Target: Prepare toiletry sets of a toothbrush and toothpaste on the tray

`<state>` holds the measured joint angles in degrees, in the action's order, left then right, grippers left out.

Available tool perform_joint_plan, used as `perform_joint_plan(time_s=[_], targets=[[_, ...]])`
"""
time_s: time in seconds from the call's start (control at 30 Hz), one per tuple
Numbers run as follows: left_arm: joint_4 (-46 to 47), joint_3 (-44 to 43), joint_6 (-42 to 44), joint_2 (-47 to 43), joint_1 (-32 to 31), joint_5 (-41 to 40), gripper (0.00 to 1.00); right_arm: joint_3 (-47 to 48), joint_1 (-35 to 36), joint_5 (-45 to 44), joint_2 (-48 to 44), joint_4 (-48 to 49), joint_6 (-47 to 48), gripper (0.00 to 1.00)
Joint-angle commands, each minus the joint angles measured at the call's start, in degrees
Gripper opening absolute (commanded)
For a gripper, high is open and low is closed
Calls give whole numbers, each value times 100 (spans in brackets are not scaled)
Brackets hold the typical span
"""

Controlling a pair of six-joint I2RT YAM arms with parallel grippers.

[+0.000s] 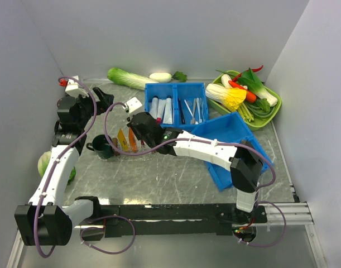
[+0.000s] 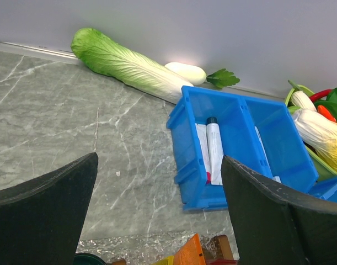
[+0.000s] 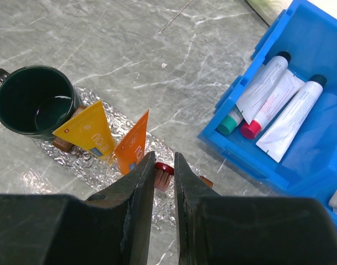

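Now the right hand point(image 3: 163, 160) is hanging just over the tray point(image 3: 52, 175), its jaws narrow and holding the toothbrush point(image 3: 163, 175), whose long axis seems to be pointing down toward the tray. The orange toothpaste point(image 3: 132, 148) is standing just to its left in the wrist view, while the left hand point(image 2: 160, 160), wide open, is hovering well apart

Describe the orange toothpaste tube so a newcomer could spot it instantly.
Left of the blue bins, a crinkly clear tray lies beside a dark green mug. Two tubes sit on it; the orange tube is nearer the bins, its yellow neighbour nearer the mug.
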<state>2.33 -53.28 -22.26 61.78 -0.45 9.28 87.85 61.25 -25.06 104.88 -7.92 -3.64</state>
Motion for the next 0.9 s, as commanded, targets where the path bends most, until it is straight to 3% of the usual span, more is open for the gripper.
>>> perform_joint_plan(time_s=[0.0,0.5,0.87], targets=[[215,-192,-103,10,27,127,97,249,18,-78,112,-148,170,0],[233,-183,-147,27,177,215,96,487,203,-43,226,-245,619,0],[251,-192,-164,36,194,259,97,794,132,203,428,-762,373,0]])
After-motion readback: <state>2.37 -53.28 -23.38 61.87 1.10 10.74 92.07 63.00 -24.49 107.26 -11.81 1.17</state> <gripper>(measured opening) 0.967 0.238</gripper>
